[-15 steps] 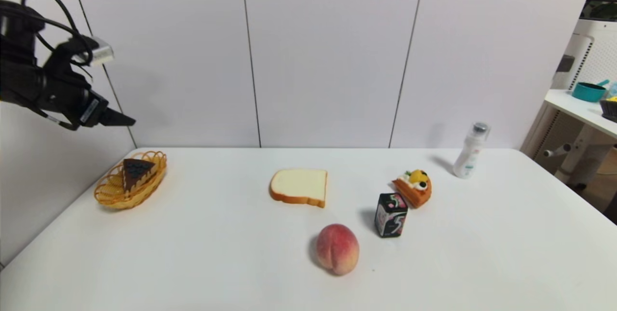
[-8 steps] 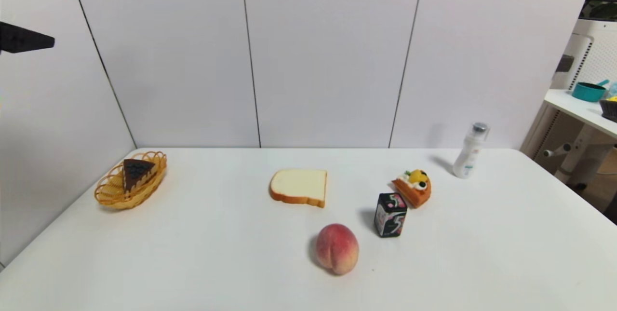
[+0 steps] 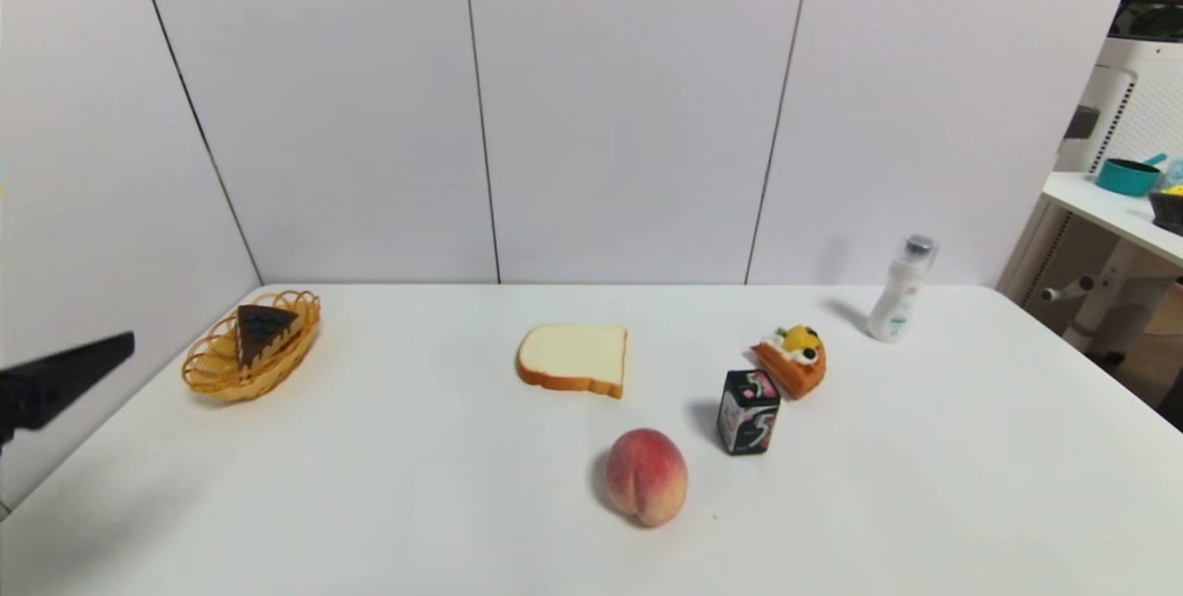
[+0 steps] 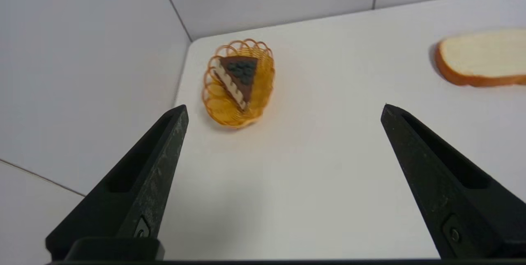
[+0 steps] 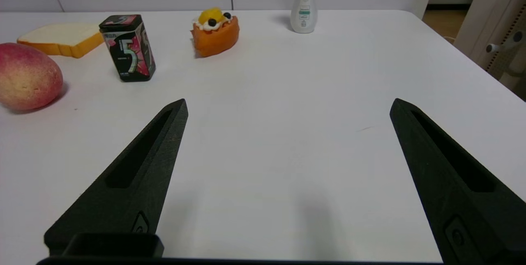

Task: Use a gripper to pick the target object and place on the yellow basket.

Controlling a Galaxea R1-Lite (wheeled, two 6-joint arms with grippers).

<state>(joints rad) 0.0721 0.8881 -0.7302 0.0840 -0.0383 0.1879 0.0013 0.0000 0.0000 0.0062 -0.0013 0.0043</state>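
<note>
On the table, one target object (image 3: 262,328) fills one yellow basket (image 3: 217,372); left gripper (image 4: 283,109) wide open, empty.

Dark chocolate cake slice (image 3: 262,331) with a white cream layer lies in the yellow-orange openwork basket (image 3: 209,372). Orange fruit-topped cake (image 3: 793,359), pink-red peach (image 3: 646,476), black box with pink markings (image 3: 749,411), white table (image 3: 924,485).

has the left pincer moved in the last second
Yes. The left pincer has risen a little and moved nearer the head camera, at the frame's left edge, open and empty.
</note>
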